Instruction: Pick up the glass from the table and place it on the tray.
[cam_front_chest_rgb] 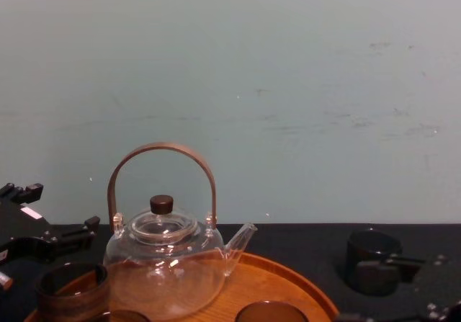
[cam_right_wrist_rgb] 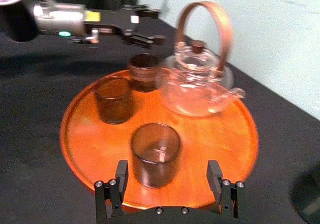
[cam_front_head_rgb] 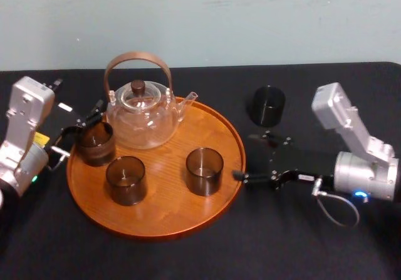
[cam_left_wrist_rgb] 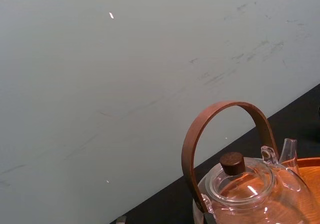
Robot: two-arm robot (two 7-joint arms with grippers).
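A dark glass (cam_front_head_rgb: 266,106) stands on the black table (cam_front_head_rgb: 301,242), right of the round wooden tray (cam_front_head_rgb: 156,220); in the chest view the glass (cam_front_chest_rgb: 371,262) is at the right. My right gripper (cam_front_head_rgb: 245,156) hovers open at the tray's right rim, in front of that glass. Its fingers (cam_right_wrist_rgb: 120,184) point toward, without touching, a smoky glass (cam_right_wrist_rgb: 155,154) that stands on the tray. Open too, my left gripper (cam_front_head_rgb: 84,120) sits at the tray's left rim, just behind another glass (cam_front_head_rgb: 95,143) on the tray.
A glass teapot (cam_front_head_rgb: 141,114) with a brown hoop handle stands at the back of the tray. A third glass (cam_front_head_rgb: 126,180) is on the tray's front left. A pale wall rises behind the table.
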